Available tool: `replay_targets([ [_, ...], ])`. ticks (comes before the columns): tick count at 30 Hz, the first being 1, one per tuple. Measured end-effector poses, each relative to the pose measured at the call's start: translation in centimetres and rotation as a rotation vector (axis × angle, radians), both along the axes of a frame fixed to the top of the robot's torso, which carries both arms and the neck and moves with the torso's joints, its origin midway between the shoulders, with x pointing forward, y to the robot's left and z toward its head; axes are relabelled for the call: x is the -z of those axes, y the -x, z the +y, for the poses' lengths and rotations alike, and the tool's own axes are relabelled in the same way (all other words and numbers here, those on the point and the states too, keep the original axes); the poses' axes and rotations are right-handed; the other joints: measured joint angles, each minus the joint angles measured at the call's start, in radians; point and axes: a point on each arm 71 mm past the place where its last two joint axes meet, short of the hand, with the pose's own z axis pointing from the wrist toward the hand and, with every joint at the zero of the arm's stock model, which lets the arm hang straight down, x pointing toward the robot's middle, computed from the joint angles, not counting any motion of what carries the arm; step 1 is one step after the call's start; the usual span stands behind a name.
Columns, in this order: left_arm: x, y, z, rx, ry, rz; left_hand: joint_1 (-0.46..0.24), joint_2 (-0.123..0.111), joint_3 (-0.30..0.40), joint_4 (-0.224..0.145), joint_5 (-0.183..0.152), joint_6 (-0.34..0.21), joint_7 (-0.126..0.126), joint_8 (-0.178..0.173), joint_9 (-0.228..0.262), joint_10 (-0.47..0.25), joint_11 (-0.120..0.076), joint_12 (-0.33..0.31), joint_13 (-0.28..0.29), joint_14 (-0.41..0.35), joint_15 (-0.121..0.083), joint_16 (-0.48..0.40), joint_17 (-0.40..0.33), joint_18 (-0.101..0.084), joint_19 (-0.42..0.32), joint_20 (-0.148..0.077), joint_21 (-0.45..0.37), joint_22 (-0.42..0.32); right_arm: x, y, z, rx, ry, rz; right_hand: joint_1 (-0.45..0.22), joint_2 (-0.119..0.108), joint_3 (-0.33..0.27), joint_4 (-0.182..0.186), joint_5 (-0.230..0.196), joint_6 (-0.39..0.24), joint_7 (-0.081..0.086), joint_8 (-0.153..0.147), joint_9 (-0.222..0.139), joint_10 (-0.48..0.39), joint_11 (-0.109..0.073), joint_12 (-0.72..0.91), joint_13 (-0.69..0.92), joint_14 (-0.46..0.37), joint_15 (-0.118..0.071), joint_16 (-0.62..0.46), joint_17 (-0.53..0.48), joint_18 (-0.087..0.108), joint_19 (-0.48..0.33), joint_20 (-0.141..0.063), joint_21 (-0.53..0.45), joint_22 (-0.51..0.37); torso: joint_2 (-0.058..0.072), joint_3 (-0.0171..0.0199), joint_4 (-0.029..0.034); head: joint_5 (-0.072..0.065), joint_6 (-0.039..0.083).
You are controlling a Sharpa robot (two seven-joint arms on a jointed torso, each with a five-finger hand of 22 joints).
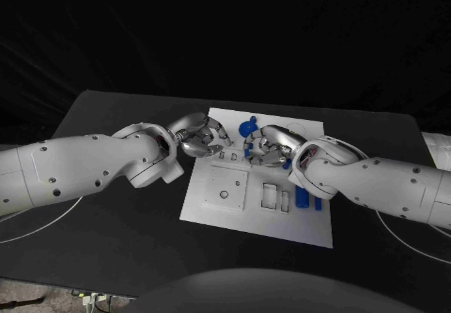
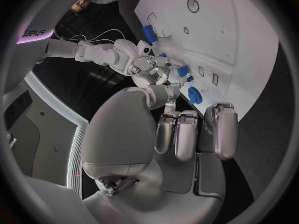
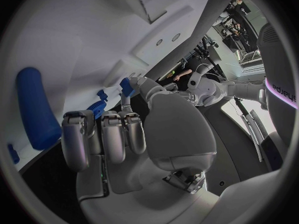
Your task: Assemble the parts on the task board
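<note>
White task board (image 1: 225,208) – blue parts (image 1: 302,195) | left hand (image 1: 199,135) empty, fingers apart | right hand (image 1: 268,147) possibly pinching one – cannot tell

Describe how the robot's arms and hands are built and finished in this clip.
Both arms have smooth white shells dotted with small dark screw holes. The left hand and right hand are polished silver metal with segmented fingers and grey pads. A thin white cable loops on the black table.

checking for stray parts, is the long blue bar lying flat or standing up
Lying flat: the long blue bar rests lengthwise on the white task board.
</note>
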Motion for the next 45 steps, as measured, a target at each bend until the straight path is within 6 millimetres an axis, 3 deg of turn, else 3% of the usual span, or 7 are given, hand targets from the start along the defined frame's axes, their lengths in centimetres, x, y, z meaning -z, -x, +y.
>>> replay_targets([
  [10, 0.0, 0.0, -0.07, 0.001, 0.001, 0.001, 0.0, 0.0, 0.003, 0.003, 0.0, -0.004, 0.004, -0.004, -0.001, 0.0, 0.0, 0.0, 0.0, 0.0, 0.0, 0.0, 0.0, 0.0, 0.0, 0.0, 0.0, 0.0, 0.09, -0.13, 0.05, 0.0, 0.006, 0.003, 0.0, 0.0, 0.006, 0.0, -0.006, -0.001, 0.0, -0.019, -0.001, 0.002, 0.002, 0.0, 0.0, -0.002, 0.006, 0.0, 0.0, 0.0, -0.004, 0.004, -0.007, 0.0, 0.0, 0.0004, 0.0, -0.001, 0.0],
  [29, 0.03, 0.01, -0.24, 0.003, 0.0, 0.004, 0.0, 0.0, 0.003, 0.003, 0.0, -0.004, 0.003, -0.004, -0.002, 0.0, 0.0, 0.0, 0.0, 0.0, 0.0, 0.0, 0.0, 0.0, 0.0, 0.0, 0.0, 0.0, 0.31, -0.25, -0.01, 0.003, 0.022, 0.013, 0.0, 0.0, 0.014, 0.0, -0.015, -0.008, 0.008, -0.064, -0.038, -0.001, 0.013, 0.0, 0.0, 0.0, 0.014, 0.0, 0.0, 0.0, -0.004, 0.011, -0.011, 0.001, 0.0, 0.0002, 0.0, 0.002, 0.0],
  [45, 0.07, 0.01, -0.33, 0.005, -0.003, 0.009, 0.0, 0.0, 0.003, 0.003, 0.0, -0.007, 0.0, -0.009, -0.004, 0.0, 0.0, 0.0, 0.0, 0.0, 0.0, 0.0, 0.0, 0.0, 0.0, 0.0, 0.0, 0.001, 0.3, -0.24, 0.02, -0.002, 0.033, 0.014, 0.0, 0.0, 0.022, -0.006, -0.091, -0.006, 0.018, -0.109, -0.078, -0.001, 0.021, 0.0, 0.0, 0.0, 0.022, 0.0, 0.0, 0.0, -0.004, 0.018, -0.015, 0.001, 0.0, 0.0002, -0.0005, 0.001, 0.0],
])
